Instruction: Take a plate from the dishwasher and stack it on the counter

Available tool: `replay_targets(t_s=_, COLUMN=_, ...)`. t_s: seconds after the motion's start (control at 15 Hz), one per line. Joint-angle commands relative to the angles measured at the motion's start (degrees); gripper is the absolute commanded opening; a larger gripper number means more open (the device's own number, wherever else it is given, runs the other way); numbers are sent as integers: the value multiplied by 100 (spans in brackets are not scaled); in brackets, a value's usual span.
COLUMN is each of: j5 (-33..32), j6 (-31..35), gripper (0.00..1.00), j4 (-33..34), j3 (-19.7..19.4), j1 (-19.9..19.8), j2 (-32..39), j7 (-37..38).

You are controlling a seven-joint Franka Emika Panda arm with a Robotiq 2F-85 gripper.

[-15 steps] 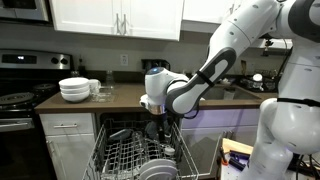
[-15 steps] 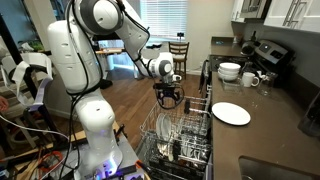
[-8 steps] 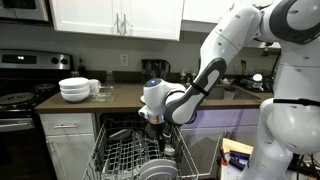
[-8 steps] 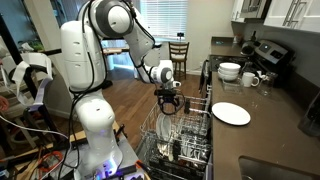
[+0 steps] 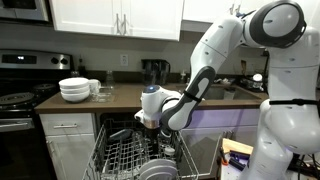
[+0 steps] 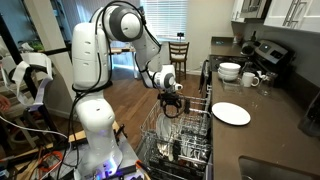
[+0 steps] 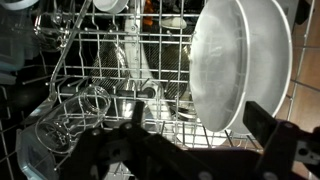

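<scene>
The plate stands on edge in the rack of the dishwasher. Wire tines prop it upright, so we judge that its rim is offered for a pinch from above. The tool hangs close over it with its dark fingers apart and nothing between them. The gap looks wide enough to straddle the rim.

In an exterior view a second plate lies flat on the counter, well apart from the stacked bowls. We take that as the spot for stacking.

The rack's wires cross the standing plate's lower rim, so we cannot tell how deep it sits in the tines. We also cannot tell whether one finger has reached behind it. In both exterior views that plate can be seen among the grey wires.
</scene>
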Motion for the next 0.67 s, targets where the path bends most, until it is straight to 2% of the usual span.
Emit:
replay_targets(t_s=0.0, j5=75, j6=182, gripper=100, j4=218, j3=-61, j1=52, j2=306, j7=20)
replay_targets(t_s=0.2, j5=190, j6=233, gripper=92, j4=316, j3=-36, j1=28, j2=464, j7=-64)
replay_targets(t_s=0.4, j5=427, j6=271, gripper=99, j4=418, j3=45, j1=-32, j2=631, j7=-220)
replay_targets(t_s=0.6, j5=650, j6=275, gripper=100, j4=510, j3=102, j1=-57, j2=782, j7=-295)
